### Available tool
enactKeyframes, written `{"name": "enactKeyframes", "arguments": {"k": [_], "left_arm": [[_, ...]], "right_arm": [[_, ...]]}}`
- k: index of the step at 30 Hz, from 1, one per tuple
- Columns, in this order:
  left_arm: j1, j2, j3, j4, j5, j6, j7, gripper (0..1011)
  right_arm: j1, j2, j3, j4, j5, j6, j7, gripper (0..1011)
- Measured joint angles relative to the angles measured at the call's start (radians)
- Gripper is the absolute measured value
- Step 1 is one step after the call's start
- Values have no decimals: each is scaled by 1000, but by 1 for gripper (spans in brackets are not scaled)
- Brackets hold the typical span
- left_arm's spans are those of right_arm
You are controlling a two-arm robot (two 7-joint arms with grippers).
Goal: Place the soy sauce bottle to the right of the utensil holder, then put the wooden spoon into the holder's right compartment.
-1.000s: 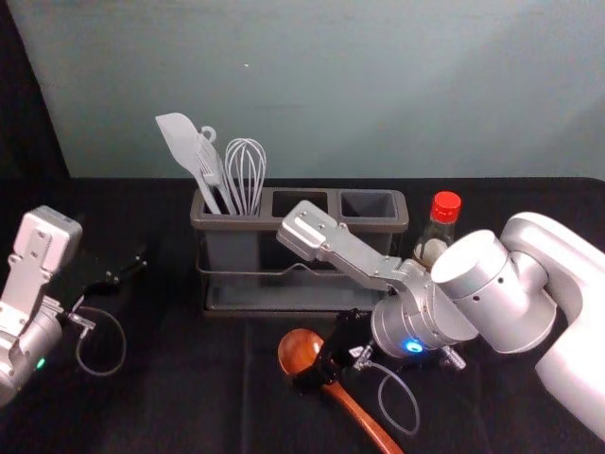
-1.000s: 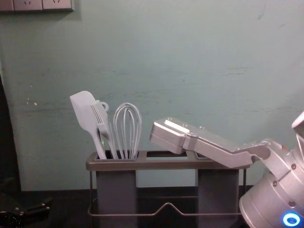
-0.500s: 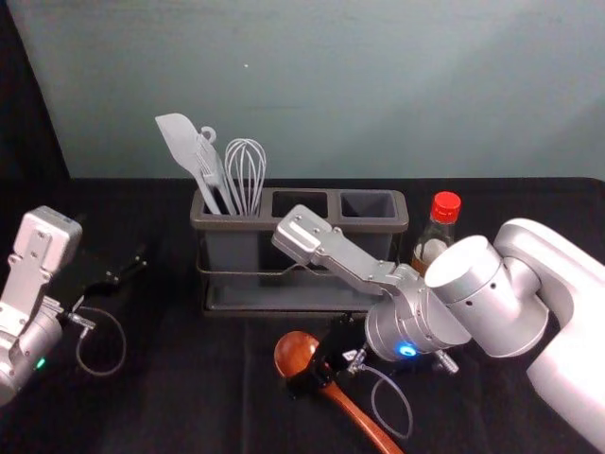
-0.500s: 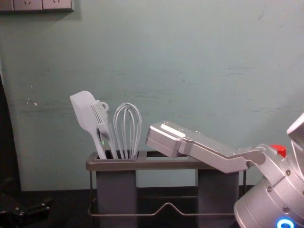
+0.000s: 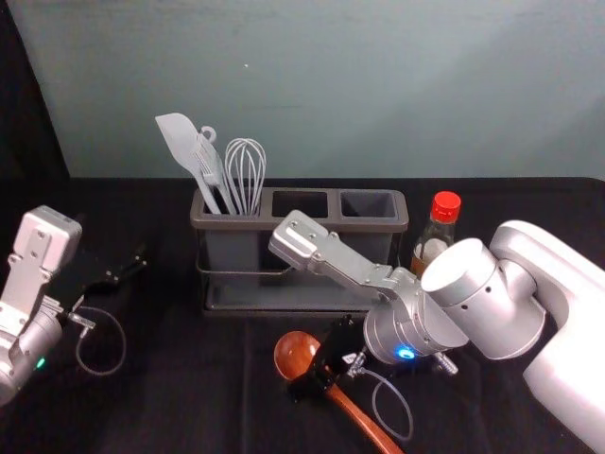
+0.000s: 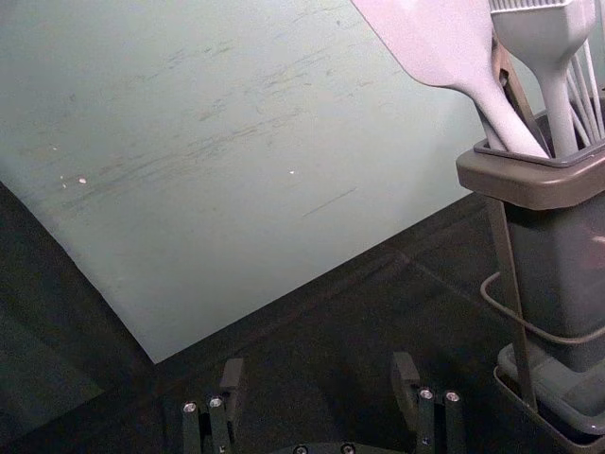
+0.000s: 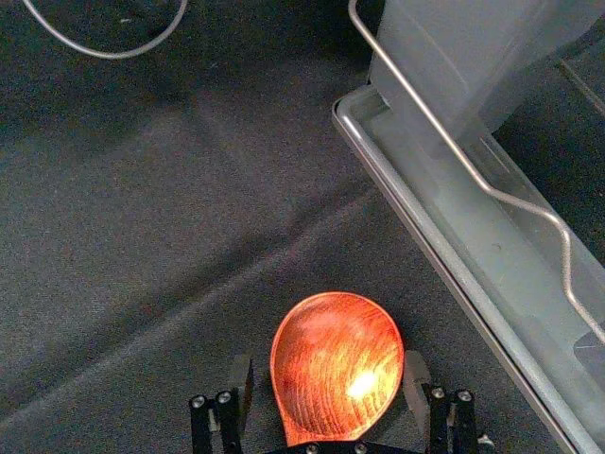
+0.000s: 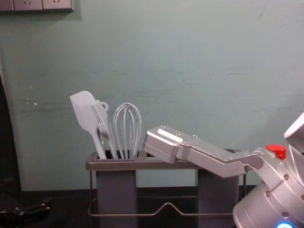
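Grabbing the wooden spoon point(image 5: 295, 353) next, I reckon. The utensil holder point(image 5: 232, 225) is beyond my right end effector point(image 7: 329, 367), the soy bottle point(image 5: 441, 234) beyond and rightward, so I'd lift clear of both. Fingers are wide, either side of the bowl; I'd centre, then squeeze evenly. My left end effector point(image 6: 319, 369) is parked wide, well left. Spoon's glossy orange-brown, round bowl, slim handle.

Red cap point(image 5: 446, 206), orange-brown spoon point(image 5: 359, 417).

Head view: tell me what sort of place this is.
Probably a robot test table made up like a kitchen counter: a utensil holder, a red-capped bottle and a wooden spoon, with black cloth beneath.
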Motion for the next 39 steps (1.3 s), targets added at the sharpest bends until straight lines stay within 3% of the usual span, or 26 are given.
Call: {"name": "enactKeyframes", "arguments": {"k": [21, 39], "left_arm": [[0, 0, 0, 0, 0, 0, 0, 1011], [0, 0, 0, 0, 0, 0, 0, 1011]], "right_arm": [[1, -16, -11, 23, -63, -29, 26, 1003], [1, -15, -11, 22, -61, -25, 26, 998]]}}
